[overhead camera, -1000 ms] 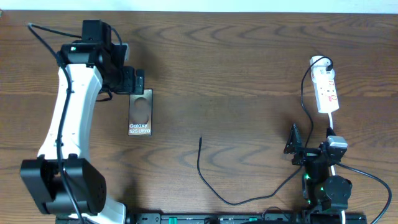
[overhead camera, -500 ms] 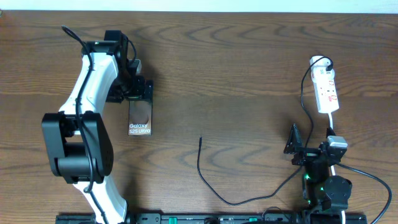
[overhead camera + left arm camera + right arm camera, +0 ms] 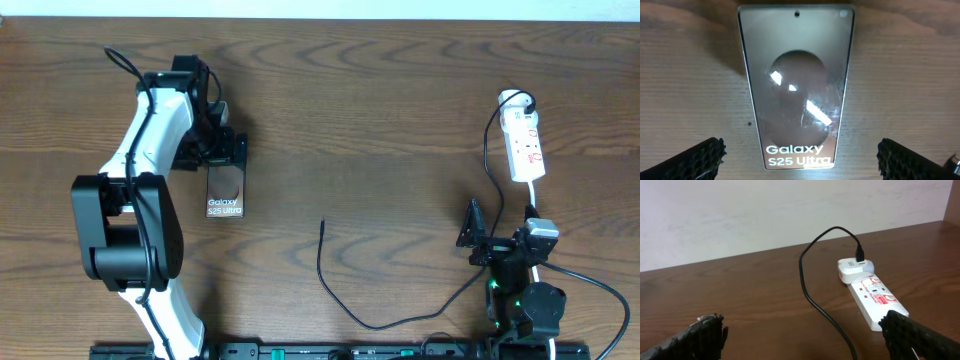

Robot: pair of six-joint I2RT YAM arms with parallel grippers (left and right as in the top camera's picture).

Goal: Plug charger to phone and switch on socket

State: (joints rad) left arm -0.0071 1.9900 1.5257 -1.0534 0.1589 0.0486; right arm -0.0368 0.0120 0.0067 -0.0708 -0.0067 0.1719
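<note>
**Left jaws:** apart. Only the two black ribbed pads (image 3: 700,159) show, cut off at the lower corners of my left wrist view. The phone (image 3: 797,90) lies flat on the bench (image 3: 380,100) in the gap between them, and neither pad touches its edges. The white "Galaxy S25 Ultra" lettering is readable, but glare blurs the dark oval patch. From overhead, my left arm covers the phone's far end.

**Right jaws:** apart, with nothing between them. The pad tips show in the lower corners of the frame.

**Charger (image 3: 321,250):** a thin black cable. Its small tip lies free on the bench, right of the phone and well apart from it. The cable loops toward the near edge, passes close by my right arm and rises to the white plug (image 3: 852,267), which is seated at the far end of the socket.

**Socket (image 3: 877,300):** a white strip with red markings, far right on the bench. The switches are too small for me to tell their position. Its white cord runs under my right arm and is lost there.
</note>
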